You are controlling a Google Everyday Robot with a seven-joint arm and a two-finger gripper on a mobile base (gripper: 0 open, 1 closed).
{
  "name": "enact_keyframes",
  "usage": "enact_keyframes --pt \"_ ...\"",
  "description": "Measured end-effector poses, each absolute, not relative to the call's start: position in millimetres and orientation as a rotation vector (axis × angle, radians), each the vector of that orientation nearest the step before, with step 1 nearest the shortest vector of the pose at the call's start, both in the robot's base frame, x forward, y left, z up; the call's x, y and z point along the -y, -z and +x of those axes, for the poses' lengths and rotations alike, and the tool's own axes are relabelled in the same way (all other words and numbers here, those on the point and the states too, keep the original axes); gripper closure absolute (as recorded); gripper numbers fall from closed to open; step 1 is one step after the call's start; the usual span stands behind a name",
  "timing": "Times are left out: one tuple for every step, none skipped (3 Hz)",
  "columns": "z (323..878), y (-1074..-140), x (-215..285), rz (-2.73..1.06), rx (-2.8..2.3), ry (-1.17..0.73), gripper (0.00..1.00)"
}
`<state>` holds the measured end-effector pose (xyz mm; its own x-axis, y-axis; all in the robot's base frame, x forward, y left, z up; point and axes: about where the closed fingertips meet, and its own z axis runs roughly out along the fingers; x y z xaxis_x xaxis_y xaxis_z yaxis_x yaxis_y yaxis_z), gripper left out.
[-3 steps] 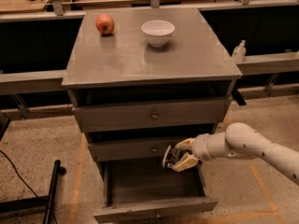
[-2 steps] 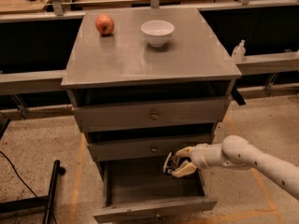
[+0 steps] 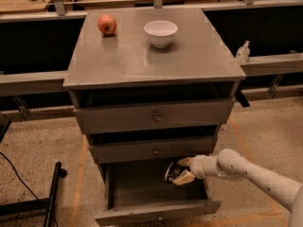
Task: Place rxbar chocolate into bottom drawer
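The bottom drawer of the grey cabinet is pulled open toward me, its front panel low in the view. My gripper reaches in from the right over the drawer's right rear part. It is shut on the rxbar chocolate, a small dark bar held on edge between the fingers, just above the drawer's inside. The white arm runs off to the lower right.
A red apple and a white bowl sit on the cabinet top. The two upper drawers are closed. A black stand is on the floor at left. A railing and shelves run behind the cabinet.
The gripper with the bar has moved lower and slightly left, down into the open bottom drawer. The arm has dropped with it.
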<state>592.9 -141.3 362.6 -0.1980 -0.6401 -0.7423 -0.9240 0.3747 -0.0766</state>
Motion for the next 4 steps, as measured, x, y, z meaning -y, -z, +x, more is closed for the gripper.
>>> enact_keyframes --pt "599.9 -322.7 146.1 -1.359 -1.973 -0.477 1.0" --pt "605.3 -289.0 146.9 -1.368 -1.999 -0.468 1.0" --pt "603.5 -259.6 142.9 -1.395 -2.024 -0.496 1.0" --pt "599.3 -243.5 142.1 -1.396 -2.044 -0.511 0.82"
